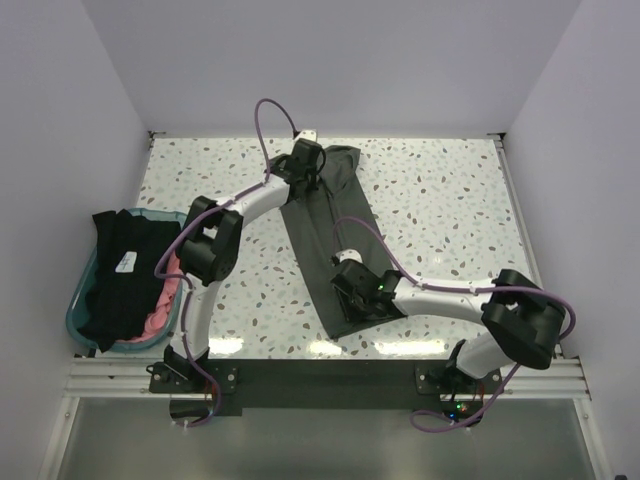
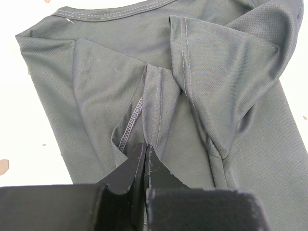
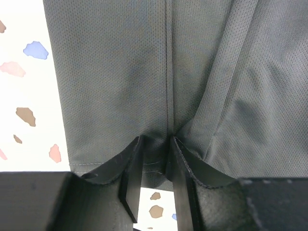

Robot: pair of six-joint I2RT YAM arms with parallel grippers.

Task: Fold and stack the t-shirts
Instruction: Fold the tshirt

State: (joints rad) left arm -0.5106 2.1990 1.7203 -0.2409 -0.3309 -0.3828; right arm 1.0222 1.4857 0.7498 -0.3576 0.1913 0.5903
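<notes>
Nothing written could be read in any view: no word, brand, number or sign. The one label-like thing was a small white tag on the black t-shirt, which lay in the teal tub at the left edge of the table. Any print on the tag was too small to make out. The olive t-shirt showed only plain mesh and stitching in both wrist views.

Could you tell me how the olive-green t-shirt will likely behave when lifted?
Probably floppy: the olive-green t-shirt puckers into folds at the left gripper. Likely light: thin mesh. It would probably sag between that and the right gripper.
</notes>
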